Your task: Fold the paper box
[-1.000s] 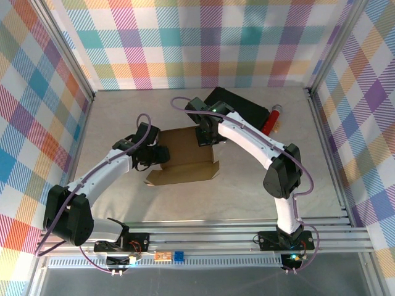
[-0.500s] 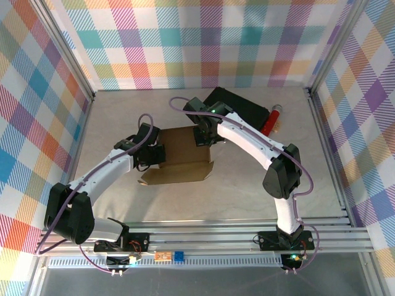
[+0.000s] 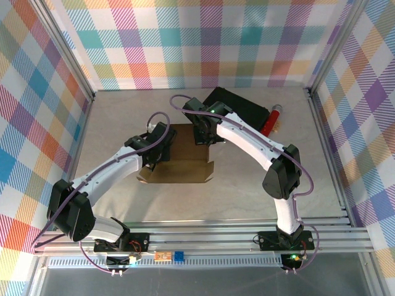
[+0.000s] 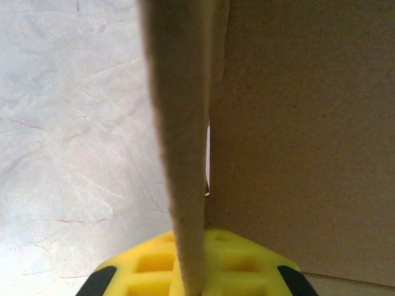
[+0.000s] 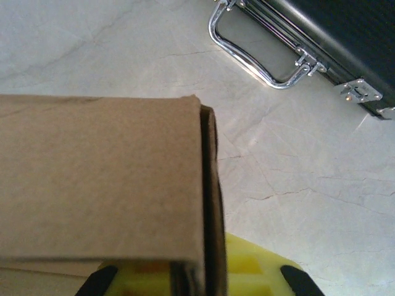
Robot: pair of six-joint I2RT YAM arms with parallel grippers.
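Closing just now, left claw [image 4: 192, 266] grips a flap of the brown cardboard paper box [image 3: 185, 154], ready for folding; right claw [image 5: 197, 274] clamps its far edge.

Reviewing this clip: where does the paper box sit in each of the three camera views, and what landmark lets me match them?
Top external: paper box mid-frame, at the centre of the tabletop.
Left wrist: paper box fills the right side, one flap edge-on mid-frame.
Right wrist: paper box lower left.
Shared landmark: the pale veined tabletop beside the box.
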